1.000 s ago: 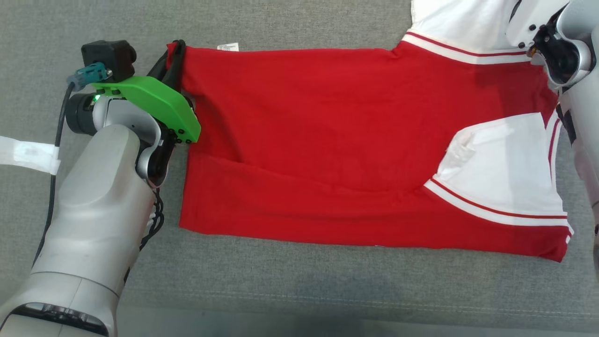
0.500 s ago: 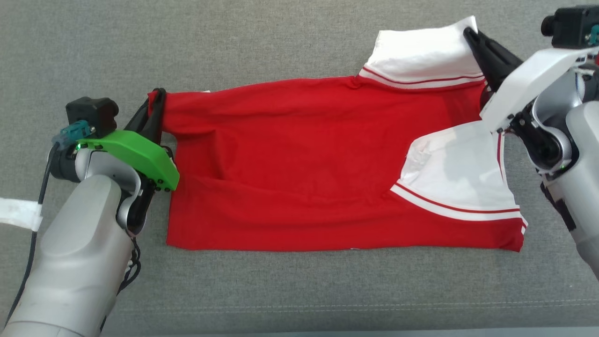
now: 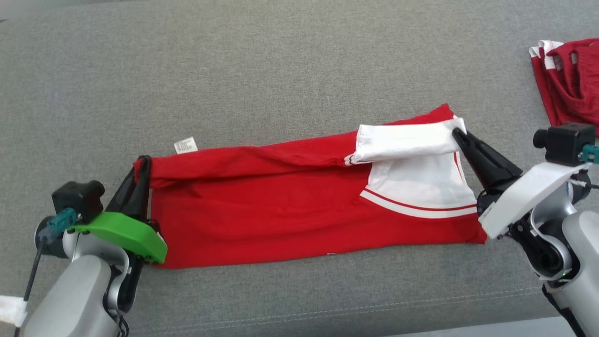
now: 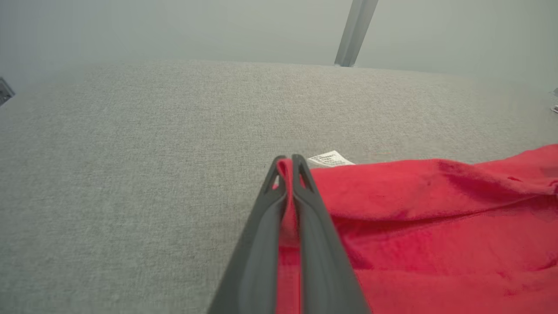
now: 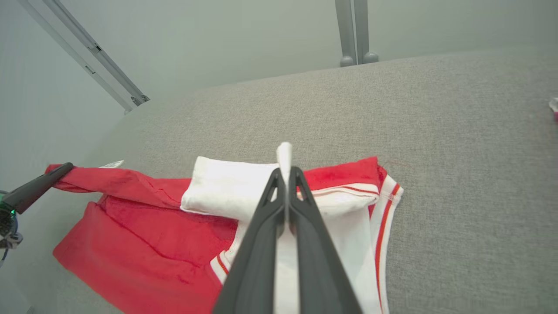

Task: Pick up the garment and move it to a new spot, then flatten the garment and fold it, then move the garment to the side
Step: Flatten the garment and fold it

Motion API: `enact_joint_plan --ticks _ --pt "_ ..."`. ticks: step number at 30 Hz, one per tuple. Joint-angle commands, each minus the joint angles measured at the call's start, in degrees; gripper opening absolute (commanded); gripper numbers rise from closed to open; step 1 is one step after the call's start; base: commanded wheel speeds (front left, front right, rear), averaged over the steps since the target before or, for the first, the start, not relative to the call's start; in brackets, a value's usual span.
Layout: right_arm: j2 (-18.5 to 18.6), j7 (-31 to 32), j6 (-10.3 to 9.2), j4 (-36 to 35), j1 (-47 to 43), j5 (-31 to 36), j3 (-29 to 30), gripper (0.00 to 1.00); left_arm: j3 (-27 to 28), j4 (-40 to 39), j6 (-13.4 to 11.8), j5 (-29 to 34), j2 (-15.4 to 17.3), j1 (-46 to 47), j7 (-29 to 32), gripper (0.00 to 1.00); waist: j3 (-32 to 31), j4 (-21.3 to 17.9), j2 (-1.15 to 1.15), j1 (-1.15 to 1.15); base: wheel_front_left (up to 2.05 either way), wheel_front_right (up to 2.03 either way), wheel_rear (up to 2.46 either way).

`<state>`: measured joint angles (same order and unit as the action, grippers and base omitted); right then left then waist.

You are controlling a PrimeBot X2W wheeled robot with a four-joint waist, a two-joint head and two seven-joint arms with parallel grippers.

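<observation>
— On the grey cushioned surface point(image 3: 281, 61), at the far left corner of the garment point(image 3: 281, 220), a small white care label point(image 3: 185, 145) pokes out past the red cloth. Can you read it?

— No. The left wrist view brings it closest, just beyond the fingertips. It carries lines of dark print, too small and blurred to make out.

— Where does the garment lie?

— Stretched left to right across the middle of the surface: a red body, with a white sleeve point(image 3: 412, 140) and red-striped white trim at the right end. Its far long edge is raised and rolled toward the robot.

— And the grips?

— The left end effector point(image 3: 142, 161) is pressed together on the red corner beside the label; its wrist view shows red cloth squeezed between the fingers. The right end effector point(image 3: 456, 133) pinches the white sleeve's edge, and a strip of white rises past its tips in the right wrist view.

— What else do the views add?

— The head view has a second red-and-white garment point(image 3: 568, 79) crumpled at the far right, well apart. The right wrist view takes in pale metal posts point(image 5: 355, 30) beyond the surface and the other arm's dark fingers at its left edge.
</observation>
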<state>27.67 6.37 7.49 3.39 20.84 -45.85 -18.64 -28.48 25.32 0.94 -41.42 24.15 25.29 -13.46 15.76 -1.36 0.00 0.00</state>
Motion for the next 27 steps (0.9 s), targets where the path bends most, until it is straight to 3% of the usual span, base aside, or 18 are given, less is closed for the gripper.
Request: enact_joint_plan --ticks 1,8,22,23,24,25,26,27 --pt "-0.62 -0.41 0.00 -0.55 -1.55 0.43 0.31 0.00 0.19 -1.39 -0.75 -0.26 0.53 -1.87 -0.29 0.00 -0.12 -0.51 0.00 0.00 0.00 0.00 0.00" --pt "-2.67 -2.13 0.00 0.33 -6.47 2.79 0.34 0.00 1.10 -7.27 -4.43 0.01 1.74 -8.24 -0.72 0.00 0.79 -1.07 0.00 0.00 0.00 0.00 0.00" --pt "-2.69 -8.83 0.00 7.65 -6.57 7.20 -3.89 0.00 1.15 -10.43 -6.53 -0.65 1.93 -14.68 -1.19 0.00 0.07 -1.45 0.00 0.00 0.00 0.00 0.00" --pt "-2.60 -9.46 0.00 8.07 -6.52 7.65 -4.33 0.06 1.10 -10.20 -6.43 -0.82 1.88 -14.90 -1.19 0.22 -0.17 -1.47 0.00 0.00 0.00 0.00 0.00" --pt "-2.60 -9.46 0.00 8.07 -6.52 7.65 -4.33 0.06 1.10 -10.20 -6.43 -0.82 1.88 -14.90 -1.19 0.22 -0.17 -1.47 0.00 0.00 0.00 0.00 0.00" --pt "-2.39 -10.05 0.00 8.53 -6.54 8.22 -4.90 0.16 1.19 -9.96 -6.45 -0.95 1.77 -15.13 -1.21 0.54 -0.45 -1.52 0.00 0.00 0.00 0.00 0.00" --pt "-2.10 -10.69 0.00 9.00 -6.54 8.89 -5.39 0.27 1.32 -9.54 -6.55 -1.40 1.58 -15.49 -1.11 1.00 -0.71 -1.59 0.00 0.00 0.00 0.00 0.00" --pt "-1.97 -11.24 0.00 9.40 -6.61 9.41 -6.01 0.39 1.31 -9.21 -6.47 -1.55 1.52 -15.81 -0.95 1.00 -0.99 -1.71 0.00 0.00 0.00 0.00 0.00"
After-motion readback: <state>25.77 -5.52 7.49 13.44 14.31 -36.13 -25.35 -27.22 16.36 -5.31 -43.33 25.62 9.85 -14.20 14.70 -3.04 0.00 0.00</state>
